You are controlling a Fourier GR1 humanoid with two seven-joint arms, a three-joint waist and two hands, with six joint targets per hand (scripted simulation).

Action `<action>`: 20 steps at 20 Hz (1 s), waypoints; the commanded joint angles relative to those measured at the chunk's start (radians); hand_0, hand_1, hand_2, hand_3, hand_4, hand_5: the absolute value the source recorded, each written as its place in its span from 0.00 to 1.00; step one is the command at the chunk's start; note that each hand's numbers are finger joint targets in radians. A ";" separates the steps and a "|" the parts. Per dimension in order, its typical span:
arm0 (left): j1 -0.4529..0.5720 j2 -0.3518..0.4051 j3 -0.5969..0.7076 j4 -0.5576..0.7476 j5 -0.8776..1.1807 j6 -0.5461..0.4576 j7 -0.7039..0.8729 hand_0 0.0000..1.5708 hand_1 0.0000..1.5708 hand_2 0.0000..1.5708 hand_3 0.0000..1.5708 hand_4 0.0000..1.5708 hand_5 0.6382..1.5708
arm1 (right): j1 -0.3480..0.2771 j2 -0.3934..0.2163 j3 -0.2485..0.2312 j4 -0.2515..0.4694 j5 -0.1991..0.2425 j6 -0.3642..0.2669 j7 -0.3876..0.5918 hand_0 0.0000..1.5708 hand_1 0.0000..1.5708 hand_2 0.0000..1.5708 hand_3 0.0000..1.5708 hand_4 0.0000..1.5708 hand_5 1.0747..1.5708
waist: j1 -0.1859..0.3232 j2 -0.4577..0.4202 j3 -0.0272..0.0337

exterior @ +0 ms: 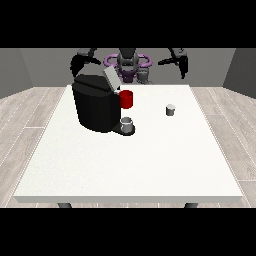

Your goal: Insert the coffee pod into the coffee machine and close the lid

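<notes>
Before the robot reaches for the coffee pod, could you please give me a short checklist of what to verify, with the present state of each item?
1. Coffee pod standing free on the white table, nothing against it: ok.
2. Lid of the coffee machine raised, so the pod can go in: ok.
3. Pod slot under the lid unobstructed: cannot tell, it is hidden from this view.
4. Hand at the view's right holding nothing, up behind the table's far edge: ok, though its finger pose cannot be told.
5. Hand at the view's left away from the pod: ok.
6. Cup in place at the machine's base: ok.
</notes>
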 commanded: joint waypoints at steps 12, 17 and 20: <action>-0.312 0.181 0.094 0.369 -0.042 -0.083 0.120 0.00 0.00 0.00 0.00 0.00 1.00 | -0.119 0.022 0.062 -0.021 0.012 -0.036 0.015 0.00 0.00 0.00 0.00 0.18 1.00 | -0.090 0.145 0.0004; -0.331 0.176 0.079 0.495 -0.110 -0.054 0.054 0.00 0.00 0.00 0.00 0.00 1.00 | -0.103 0.028 0.085 -0.011 0.025 -0.034 0.035 0.00 0.00 0.00 0.00 0.21 1.00 | -0.084 0.147 0.0003; -0.384 0.171 0.082 0.559 -0.126 -0.031 0.030 0.00 0.00 0.00 0.00 0.00 1.00 | -0.180 -0.016 0.020 0.001 -0.002 -0.027 0.059 0.00 0.00 0.00 0.00 0.25 1.00 | -0.099 0.210 0.0002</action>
